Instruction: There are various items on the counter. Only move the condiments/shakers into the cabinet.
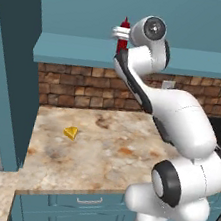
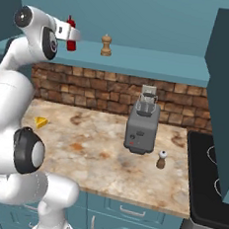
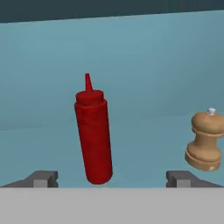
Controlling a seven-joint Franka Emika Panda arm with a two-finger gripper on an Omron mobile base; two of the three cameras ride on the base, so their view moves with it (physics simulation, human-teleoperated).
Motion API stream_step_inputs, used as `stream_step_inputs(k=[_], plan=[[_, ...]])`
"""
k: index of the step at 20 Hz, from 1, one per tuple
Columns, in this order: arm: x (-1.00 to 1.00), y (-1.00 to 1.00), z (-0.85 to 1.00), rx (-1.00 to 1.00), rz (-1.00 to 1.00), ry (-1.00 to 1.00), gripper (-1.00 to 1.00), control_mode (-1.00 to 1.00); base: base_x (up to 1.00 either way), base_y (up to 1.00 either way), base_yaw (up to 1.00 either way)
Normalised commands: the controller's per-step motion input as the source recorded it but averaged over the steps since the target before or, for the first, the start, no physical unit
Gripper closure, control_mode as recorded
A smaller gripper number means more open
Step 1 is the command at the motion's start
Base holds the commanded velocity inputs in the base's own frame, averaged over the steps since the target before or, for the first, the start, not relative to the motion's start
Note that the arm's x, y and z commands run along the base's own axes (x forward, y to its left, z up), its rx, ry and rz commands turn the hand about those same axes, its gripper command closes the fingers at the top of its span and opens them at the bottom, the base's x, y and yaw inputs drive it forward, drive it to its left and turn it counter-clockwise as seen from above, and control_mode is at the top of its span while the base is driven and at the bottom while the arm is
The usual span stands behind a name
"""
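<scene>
1. At centre of the hand view, the red squeeze bottle (image 3: 93, 135) stands on the cabinet (image 2: 156, 63) shelf, between the wide-open jaws of the gripper (image 3: 111, 178), which hold nothing.
2. Right of it stands the tan wooden shaker (image 3: 204, 141).
3. Lower right in the right base view, the white-topped shaker (image 2: 161, 159) stands on the worktop (image 2: 98, 149) beside the toaster (image 2: 142, 124).
4. At left lies the cheese wedge (image 2: 40, 122).

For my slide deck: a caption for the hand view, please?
Open gripper facing the red bottle standing on the cabinet shelf, tan shaker to its right.
</scene>
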Motion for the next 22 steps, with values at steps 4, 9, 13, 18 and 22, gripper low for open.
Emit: stream_step_inputs(k=[4, 9, 13, 18, 22], plan=[[-1.0, -0.48, 0.25, 0.0, 0.0, -0.05, -1.0, -1.0, 0.0, 0.0, 0.0], [-1.0, -0.48, 0.07, 0.0, 0.0, 0.01, -1.0, -1.0, 0.0, 0.0, 0.0], [-1.0, -0.45, 0.0, 0.0, 0.0, 0.09, -1.0, -1.0, 0.0, 0.0, 0.0], [-0.99, -0.71, -0.04, 0.0, 0.0, 0.16, -1.0, -1.0, 0.0, 0.0, 0.0], [-0.55, -1.0, -0.37, -0.01, -0.04, 0.27, -1.0, -1.0, 0.0, 0.0, 0.0]])
